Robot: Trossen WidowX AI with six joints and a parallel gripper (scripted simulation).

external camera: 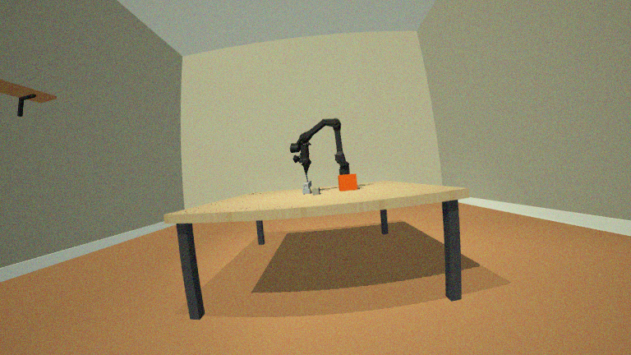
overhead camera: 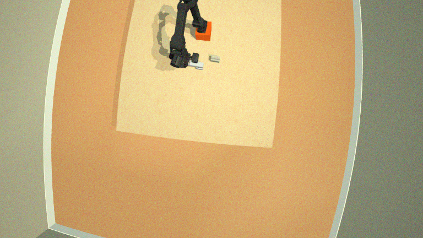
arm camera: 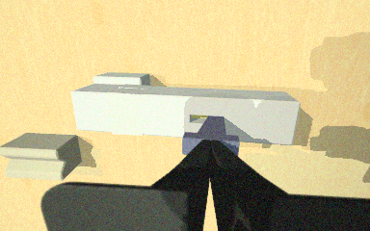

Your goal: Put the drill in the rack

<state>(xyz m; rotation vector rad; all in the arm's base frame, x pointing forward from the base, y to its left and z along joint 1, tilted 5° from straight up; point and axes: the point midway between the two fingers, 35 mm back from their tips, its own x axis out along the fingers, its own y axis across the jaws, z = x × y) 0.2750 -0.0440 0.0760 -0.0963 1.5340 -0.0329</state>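
A long white block (overhead camera: 196, 64) (external camera: 306, 188) (arm camera: 130, 112) has a slot in its side with a little yellow inside. A dark blue piece (arm camera: 210, 131), which looks like the key, stands at that slot. My gripper (external camera: 306, 173) (arm camera: 209, 147) points down, shut and empty. Its tips overlap the dark blue piece in the wrist view; whether they touch it I cannot tell. The arm hides the tips and much of the block in the top view. A small grey ridged block, likely the rack (overhead camera: 214, 58) (external camera: 316, 191) (arm camera: 36, 142), sits apart from the white block. I cannot make out the drill clearly.
A small pale block (arm camera: 119, 79) is beside the far side of the white block's left end in the wrist view. An orange block (overhead camera: 203, 37) (external camera: 347, 182) is at the arm's base. Everything stands on the wooden table (overhead camera: 199, 107) (external camera: 260, 202).
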